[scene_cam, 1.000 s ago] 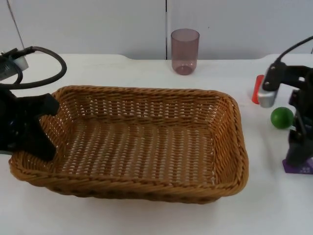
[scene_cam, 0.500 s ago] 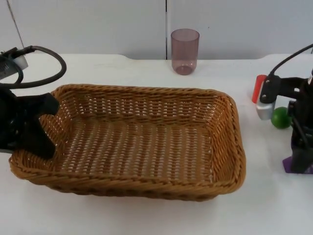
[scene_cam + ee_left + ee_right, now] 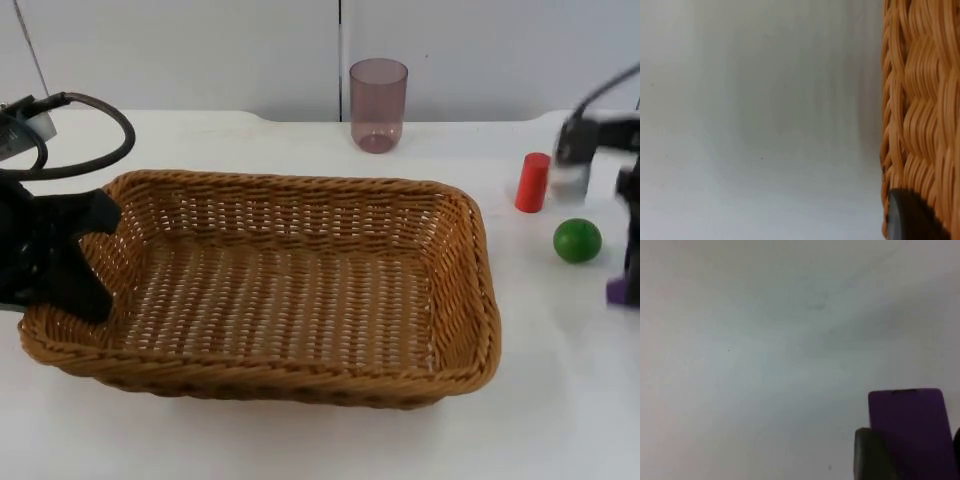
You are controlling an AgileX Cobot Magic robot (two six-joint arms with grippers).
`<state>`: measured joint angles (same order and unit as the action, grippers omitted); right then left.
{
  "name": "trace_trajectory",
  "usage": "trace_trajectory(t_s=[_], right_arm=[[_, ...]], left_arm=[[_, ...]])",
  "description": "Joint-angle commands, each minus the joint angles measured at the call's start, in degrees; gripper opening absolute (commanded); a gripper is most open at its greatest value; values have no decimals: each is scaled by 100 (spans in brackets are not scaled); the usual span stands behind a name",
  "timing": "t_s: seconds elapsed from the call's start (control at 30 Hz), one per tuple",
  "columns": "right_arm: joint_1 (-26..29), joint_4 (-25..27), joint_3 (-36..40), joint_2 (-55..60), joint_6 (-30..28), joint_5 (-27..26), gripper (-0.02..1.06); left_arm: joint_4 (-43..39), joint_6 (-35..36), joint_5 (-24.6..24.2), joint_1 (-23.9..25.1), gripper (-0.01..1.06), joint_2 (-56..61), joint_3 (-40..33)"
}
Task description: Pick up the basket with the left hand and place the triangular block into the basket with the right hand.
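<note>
The left gripper [image 3: 75, 255] is closed on the left rim of the basket [image 3: 300, 290], one finger inside and one outside. The right gripper [image 3: 630, 285] grips the purple block [image 3: 907, 422] between its fingers, at the right edge of the table [image 3: 250, 440]. Near it, just to the left, are a green ball [image 3: 578, 241] and a red cylinder [image 3: 532, 182]. A cup [image 3: 378, 105] stands far behind the basket.

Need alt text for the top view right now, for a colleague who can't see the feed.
A wicker basket sits mid-table, its left rim held by the left gripper. At the right edge the right gripper carries a purple block, near a green ball and red cylinder.
</note>
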<state>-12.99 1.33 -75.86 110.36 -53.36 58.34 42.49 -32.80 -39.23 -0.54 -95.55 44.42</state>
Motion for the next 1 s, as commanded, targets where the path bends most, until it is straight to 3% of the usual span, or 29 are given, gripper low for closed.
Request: trace_trajectory(t_s=[0.0,0.07,0.17,0.23,0.43,0.5,0.57,0.67,0.73,0.97], right_arm=[[-40,163,-156,-410,157,430,0],[-40,599,-440,-933,912,858,0],[-87,848,-510,-1297,1418,924,0],[-211,804,-510,-1530,1965,929,0],[-784,788,-510,-1644,2604,1022,0],[-1199,778,-510,-1644,2894,820,0],[-1814,778,-498,-1604,3483,160,0],[-2149,716,-498,-1545,3690,-220,0],[-2632,496,-498,-1363,4000,-767,0],[-3522,175,-498,-350,4046,-1576,0]], left_arm=[[204,-22,-63,2,0,68,-10],[204,-22,-63,2,0,68,-10],[188,-22,-63,2,0,68,-10],[188,-22,-63,2,0,68,-10],[188,-22,-63,2,0,68,-10],[191,-22,-52,2,0,68,-10],[191,-22,-52,2,0,68,-10],[191,-22,-52,2,0,68,-10],[191,-22,-52,2,0,68,-10],[191,-22,-52,2,0,68,-10]])
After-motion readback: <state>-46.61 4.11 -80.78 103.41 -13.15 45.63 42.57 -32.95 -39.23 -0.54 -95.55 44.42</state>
